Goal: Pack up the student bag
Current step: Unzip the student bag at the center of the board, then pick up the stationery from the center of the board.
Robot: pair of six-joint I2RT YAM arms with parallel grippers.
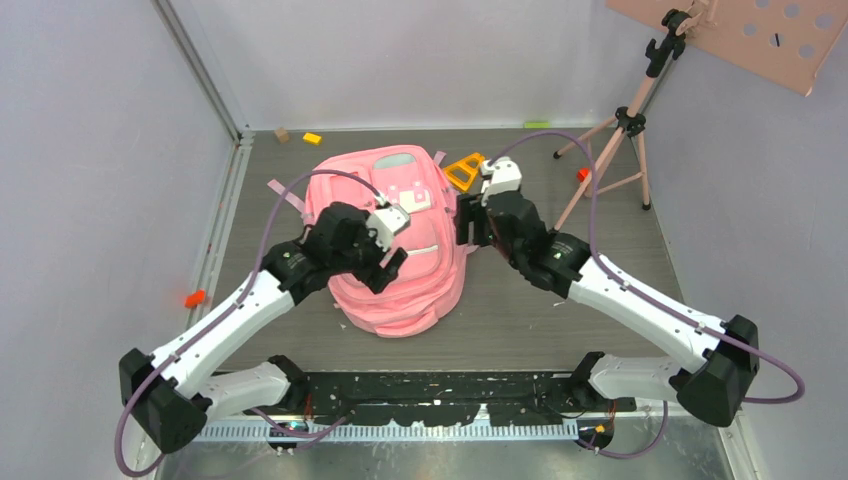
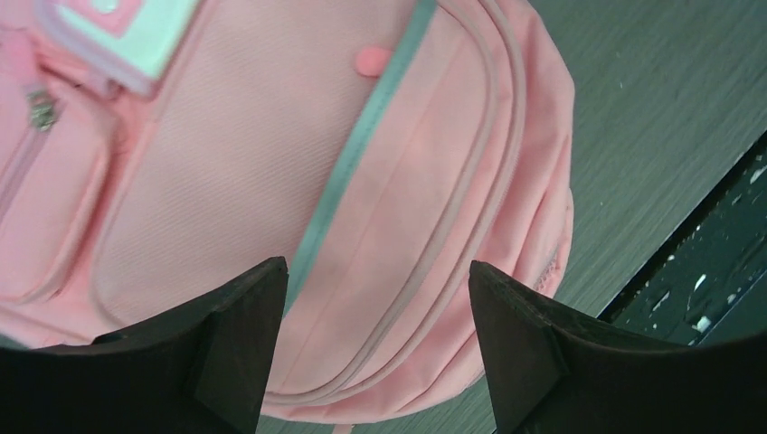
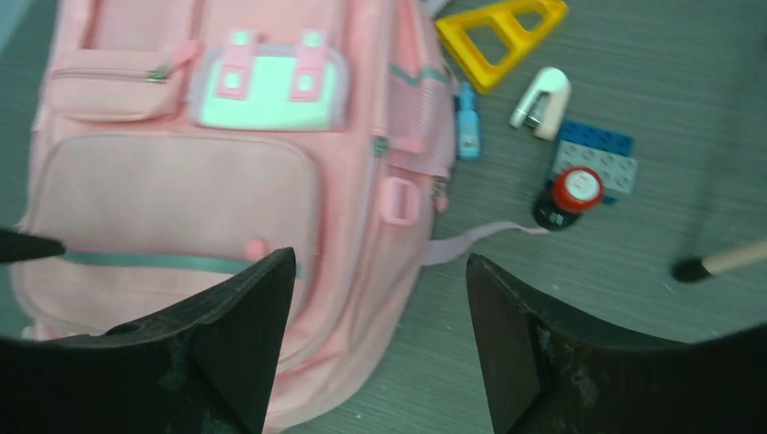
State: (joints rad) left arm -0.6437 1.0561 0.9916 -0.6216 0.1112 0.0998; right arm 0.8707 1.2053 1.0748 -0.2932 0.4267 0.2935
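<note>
The big, soft pink fabric student bag (image 1: 405, 300) lay flat in the middle of the grey wood-grain bench (image 1: 570, 320). Its front pockets faced up and its grey-green top panel pointed toward the far wall. The left claw (image 2: 375, 271) hung over the bag's lower front, its 2 black fingers (image 2: 226, 344) spread apart and holding nothing. The right claw (image 3: 380, 262) hovered over the bag's right side, also wide open and empty. On the bench beside that edge of the bag lay a yellow plastic triangle (image 3: 500, 32), a small white stapler-shaped thing (image 3: 543, 101), some blue studded bricks (image 3: 597, 158) and a red-capped black round piece (image 3: 568, 197) right against the bricks. A thin pink strap (image 3: 479, 240) trailed out from the bag toward them.
</note>
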